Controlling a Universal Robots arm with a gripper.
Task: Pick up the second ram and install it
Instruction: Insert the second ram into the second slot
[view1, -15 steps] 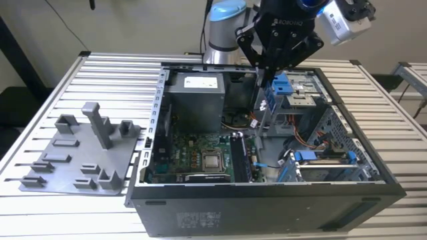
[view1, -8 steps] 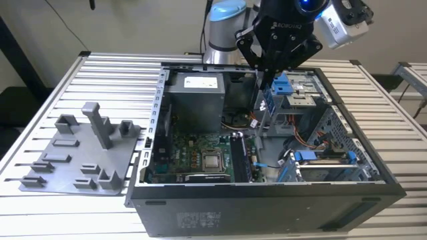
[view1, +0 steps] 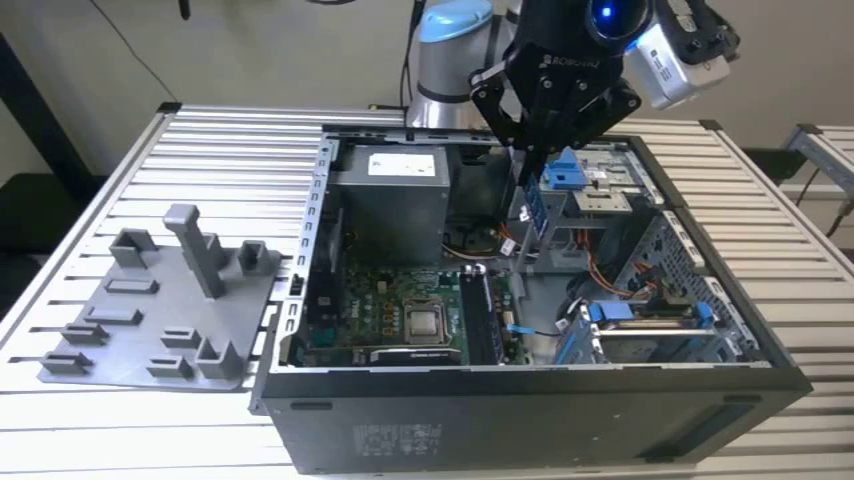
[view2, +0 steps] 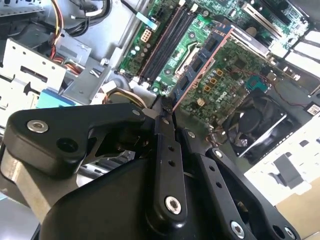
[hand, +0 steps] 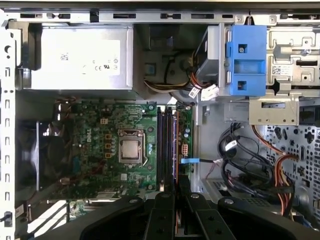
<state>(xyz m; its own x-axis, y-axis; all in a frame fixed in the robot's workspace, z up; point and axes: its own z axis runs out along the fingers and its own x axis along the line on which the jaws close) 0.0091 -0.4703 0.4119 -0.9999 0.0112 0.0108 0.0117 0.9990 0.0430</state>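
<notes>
My gripper (view1: 533, 152) hangs over the open computer case (view1: 534, 395), shut on the second ram (view1: 534, 205), a thin dark stick that points down from the fingertips. In the second wrist view the gripper (view2: 166, 107) pinches one end of the ram (view2: 200, 61), whose chips and copper edge show. Seen edge-on in the first wrist view, the ram (hand: 176, 145) runs out from the gripper (hand: 176, 194), above and parallel to the long black slots (hand: 163, 145) on the green motherboard (hand: 95, 160). The ram stands clear above the board, touching no slot.
A grey power supply (hand: 75, 55) fills the case's back corner. A blue drive bracket (hand: 245, 60) and loose cables (hand: 250, 165) lie beside the slots, with the processor (hand: 131, 150) and a fan (view2: 255, 120) on the other side. A grey fixture plate (view1: 160, 310) lies at the exterior view's left.
</notes>
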